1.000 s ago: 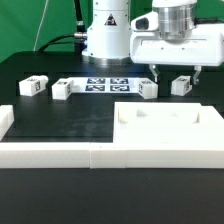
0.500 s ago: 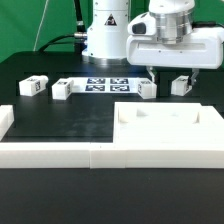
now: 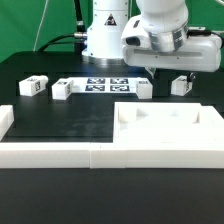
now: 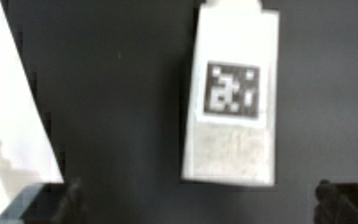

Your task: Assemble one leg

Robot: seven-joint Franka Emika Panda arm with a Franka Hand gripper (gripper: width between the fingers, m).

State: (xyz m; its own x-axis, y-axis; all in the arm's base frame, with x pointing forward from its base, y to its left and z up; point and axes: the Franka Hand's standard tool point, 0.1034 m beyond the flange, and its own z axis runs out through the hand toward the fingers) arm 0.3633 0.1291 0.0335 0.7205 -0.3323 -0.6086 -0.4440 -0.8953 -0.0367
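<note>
My gripper (image 3: pixel 163 73) hovers above a tagged leg (image 4: pixel 229 100), upper right of the exterior view. Jaws wide apart, gripping nothing.

You have the leg (image 3: pixel 145 88) farthest to the exterior view's right, apparently behind the panel (image 3: pixel 170 150).

You slid the gripper (image 3: pixel 168 75) toward the exterior view's left, and its wrist turned a little, which brought it nearer the leg (image 3: pixel 145 88).
</note>
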